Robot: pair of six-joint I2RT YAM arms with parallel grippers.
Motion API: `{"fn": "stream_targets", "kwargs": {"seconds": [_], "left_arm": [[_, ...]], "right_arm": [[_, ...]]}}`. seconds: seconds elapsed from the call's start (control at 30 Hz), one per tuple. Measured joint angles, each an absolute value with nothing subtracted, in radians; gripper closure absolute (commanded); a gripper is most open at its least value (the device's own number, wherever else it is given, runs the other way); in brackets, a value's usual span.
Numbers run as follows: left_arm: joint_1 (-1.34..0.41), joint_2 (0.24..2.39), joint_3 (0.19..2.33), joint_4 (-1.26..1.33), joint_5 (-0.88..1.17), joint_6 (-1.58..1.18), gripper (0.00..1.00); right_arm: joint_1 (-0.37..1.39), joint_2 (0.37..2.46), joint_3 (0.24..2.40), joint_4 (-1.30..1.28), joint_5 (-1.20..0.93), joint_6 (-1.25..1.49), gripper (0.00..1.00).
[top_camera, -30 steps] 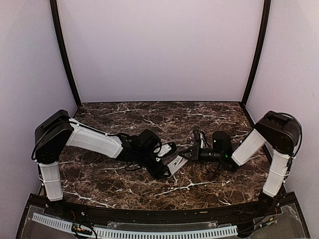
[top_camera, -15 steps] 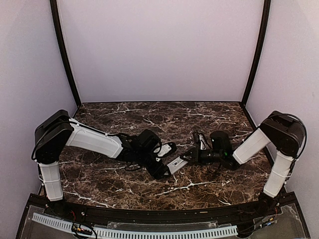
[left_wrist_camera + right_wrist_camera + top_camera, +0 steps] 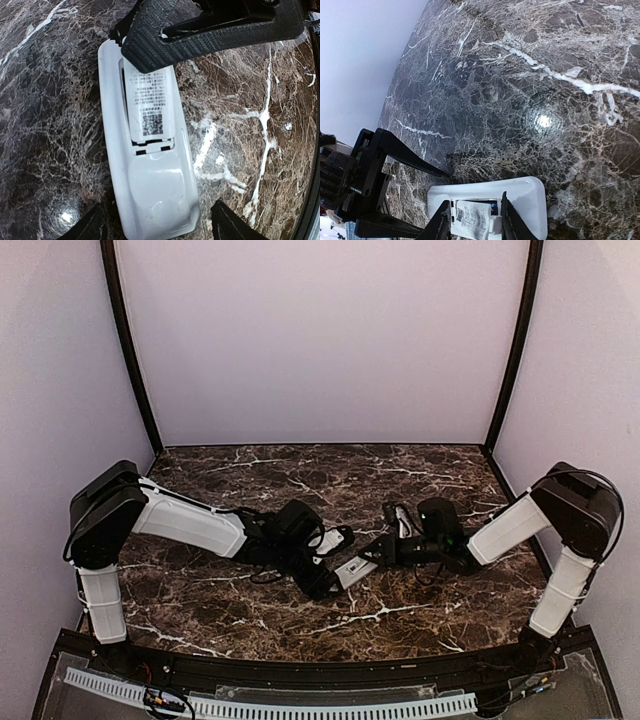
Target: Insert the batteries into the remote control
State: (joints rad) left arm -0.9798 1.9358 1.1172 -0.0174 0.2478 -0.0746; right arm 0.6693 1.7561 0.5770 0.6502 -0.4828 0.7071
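Left tool (image 3: 160, 222) straddles remote control (image 3: 150, 190); right tool (image 3: 475, 220) parted.

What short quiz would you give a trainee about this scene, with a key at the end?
1. True or false: the remote control lies with its buttons facing up.
2. Where does the left gripper stand? A) astride the remote's rounded end; B) lifted high in the air; C) against the back wall.
3. Fill in: the table top looks like dark ____.
Key: 1 false; 2 A; 3 marble.
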Motion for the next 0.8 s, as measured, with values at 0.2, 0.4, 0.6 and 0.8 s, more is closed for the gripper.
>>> {"fn": "stream_targets", "kwargs": {"seconds": [0.2,0.4,0.6,0.8], "left_arm": [[-0.98,1.936,1.117,-0.017,0.249,-0.075,0.3],[-0.98,1.936,1.117,-0.017,0.25,-0.074,0.29],[-0.98,1.936,1.117,-0.017,0.25,-0.074,0.29],[-0.98,1.936,1.117,-0.017,0.25,-0.074,0.29]], "right_arm": [[0.679,1.728,0.598,0.575,-0.452,0.666,0.57],[0.7,1.705,0.634,0.48,-0.412,0.615,0.51],[0.716,1.683,0.67,0.384,-0.364,0.566,0.48],[0.725,1.66,0.716,0.286,-0.3,0.508,0.46]]}}
